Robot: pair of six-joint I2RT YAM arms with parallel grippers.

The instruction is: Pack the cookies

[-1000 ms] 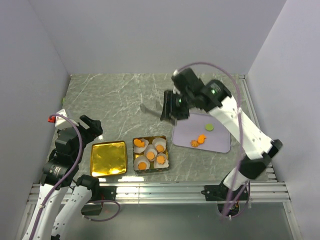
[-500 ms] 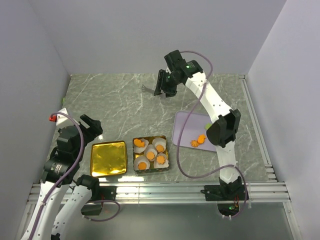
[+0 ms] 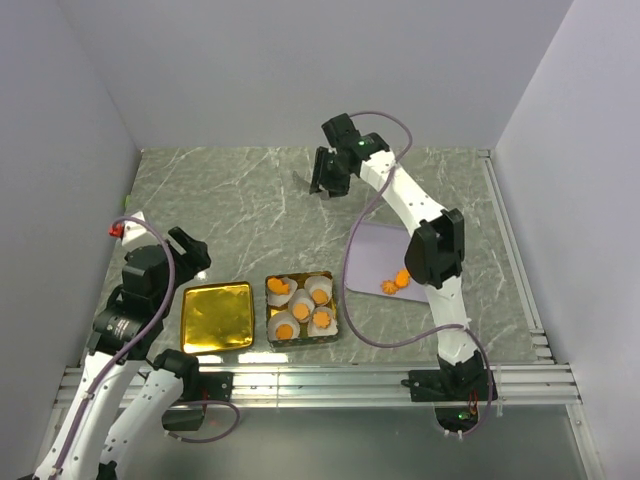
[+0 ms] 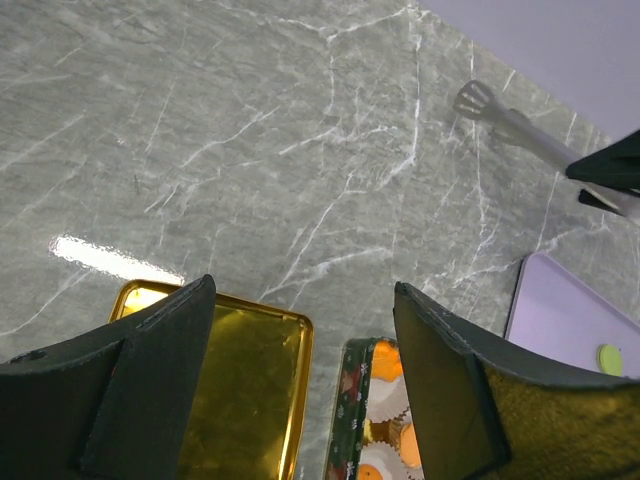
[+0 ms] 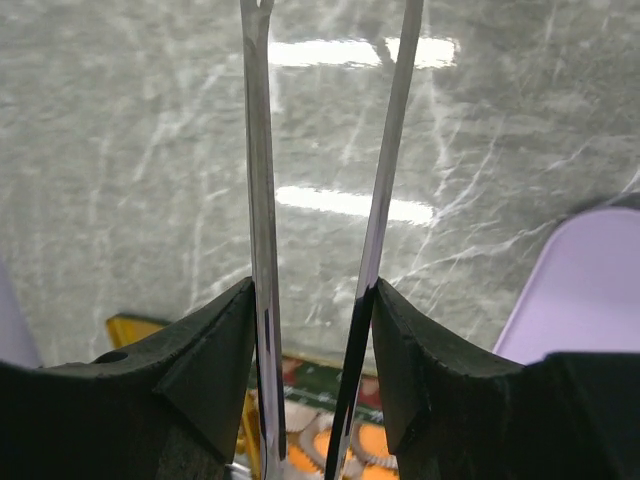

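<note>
Two orange cookies [image 3: 396, 281] lie on a lilac tray [image 3: 372, 262]. An open tin [image 3: 272, 310] holds several white paper cups with orange cookies [image 3: 301, 311] in them; these also show in the right wrist view [image 5: 375, 440]. My right gripper [image 3: 322, 182] is shut on metal tongs [image 3: 297, 179] and holds them above the back of the table, just behind and left of the tray. The tong arms [image 5: 258, 200] stand between its pads [image 5: 312, 300]. My left gripper [image 3: 190, 255] is open and empty, above the table behind the gold lid [image 4: 240, 380].
A gold lid [image 3: 217, 316] lies left of the tin. A small green disc [image 4: 608, 356] sits on the lilac tray [image 4: 570, 320]. Grey walls close in the table at the left, back and right. The right arm reaches across above the tray.
My right arm has swung from above the lilac tray to the back of the table, tongs still in its grip. The left arm has shifted slightly.
</note>
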